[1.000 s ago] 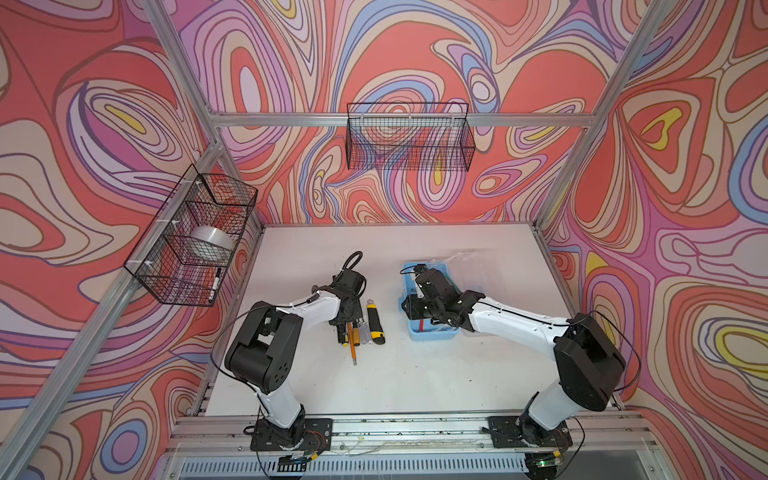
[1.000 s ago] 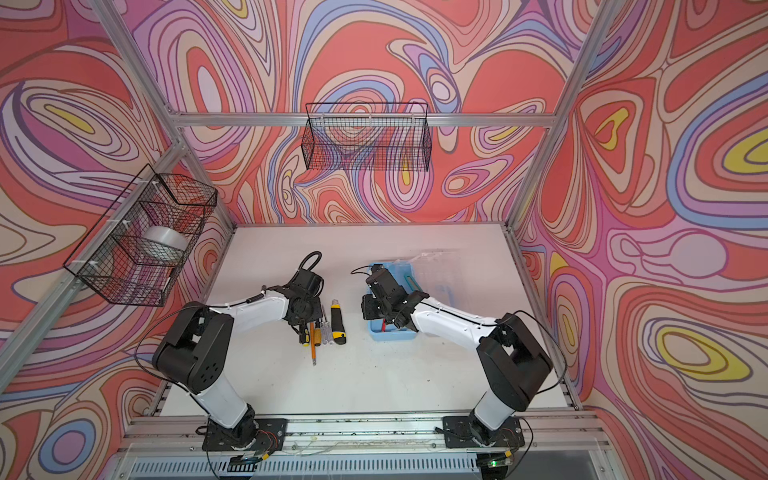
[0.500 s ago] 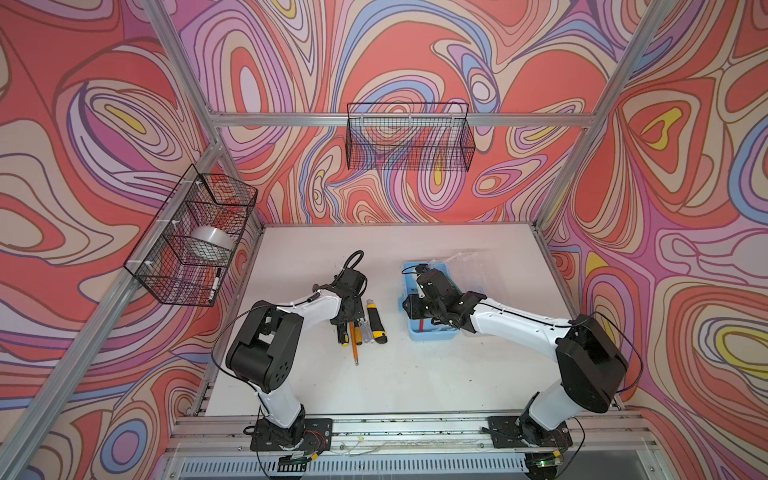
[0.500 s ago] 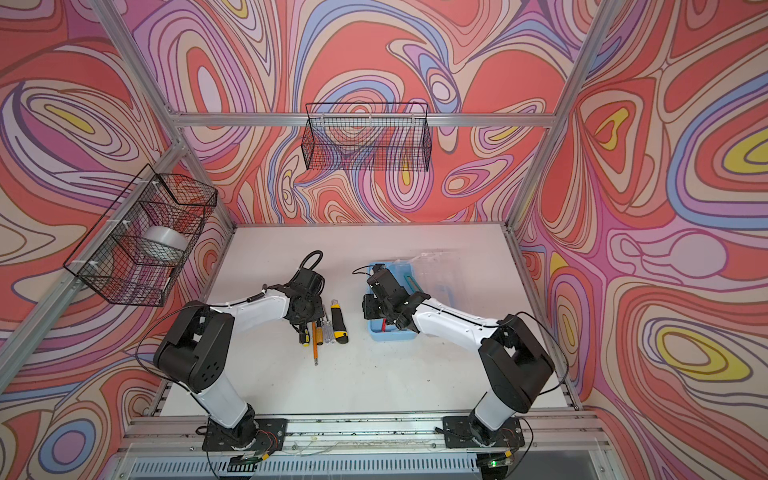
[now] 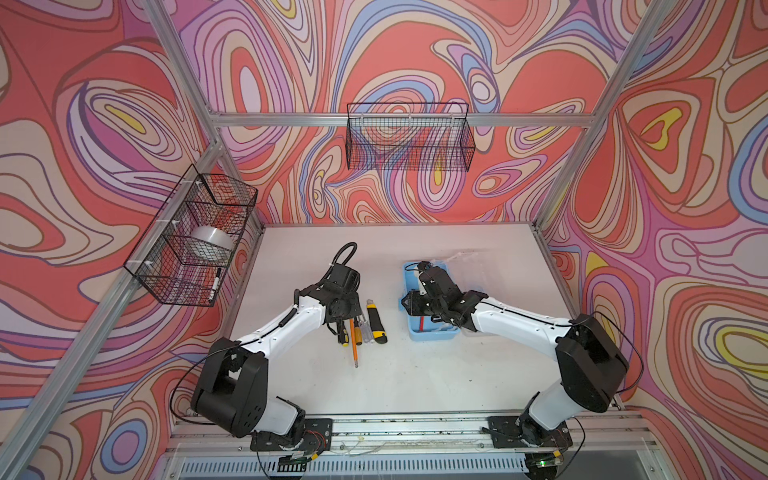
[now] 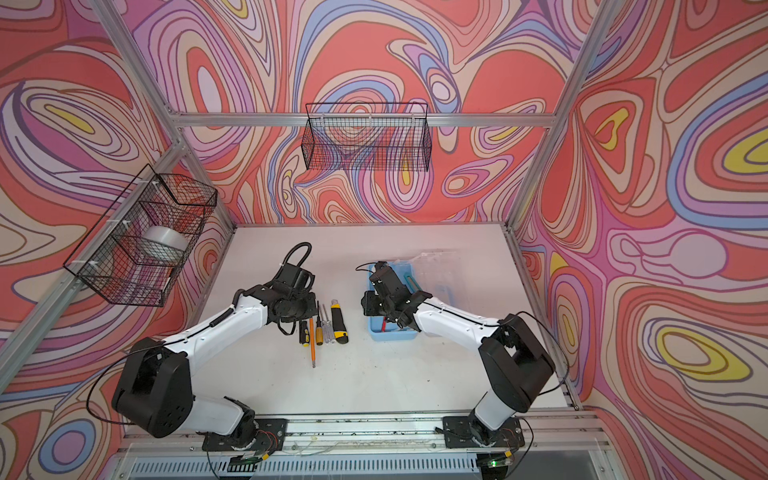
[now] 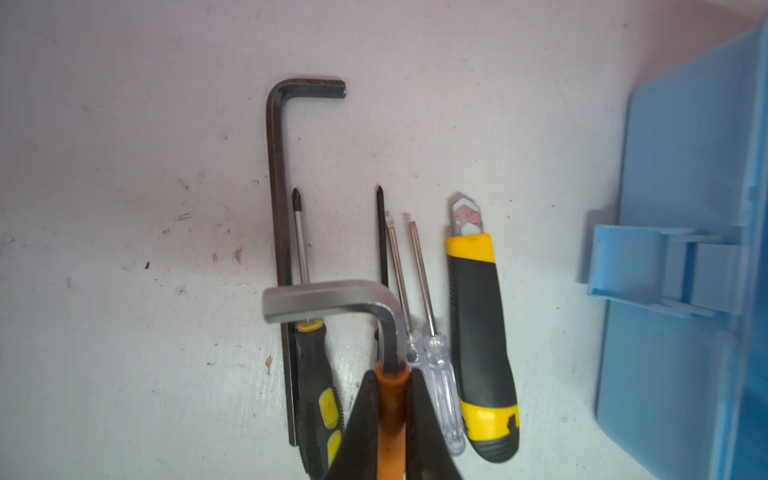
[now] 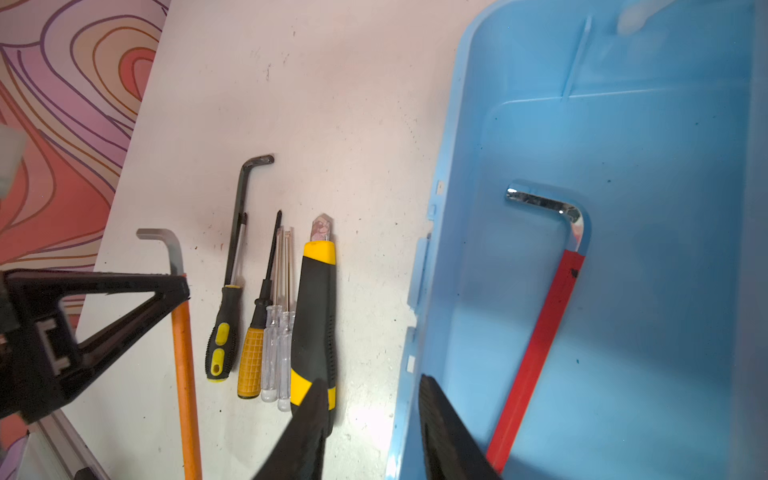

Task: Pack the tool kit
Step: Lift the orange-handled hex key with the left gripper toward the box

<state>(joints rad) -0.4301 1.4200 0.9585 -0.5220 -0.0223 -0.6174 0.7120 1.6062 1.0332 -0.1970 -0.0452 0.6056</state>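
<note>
The tool kit's light-blue box point(image 5: 432, 336) lies open on the white table, its clear lid point(image 5: 469, 270) folded back. A red-sleeved hex key point(image 8: 540, 332) lies inside. My right gripper point(image 8: 370, 386) is open, one finger on each side of the box's left wall point(image 8: 415, 316). My left gripper point(image 7: 390, 382) is shut on an orange-sleeved hex key point(image 7: 332, 299), held just above a row of tools. In that row lie a black hex key point(image 7: 276, 187), several screwdrivers point(image 8: 251, 361) and a yellow-black utility knife point(image 5: 376, 322).
A black wire basket point(image 5: 409, 141) hangs on the back wall. Another basket point(image 5: 166, 266) on the left wall holds a tape roll point(image 5: 210, 241) and a marker point(image 5: 214, 282). Aluminium posts frame the table. The box's blue latch point(image 7: 648, 266) faces the tool row.
</note>
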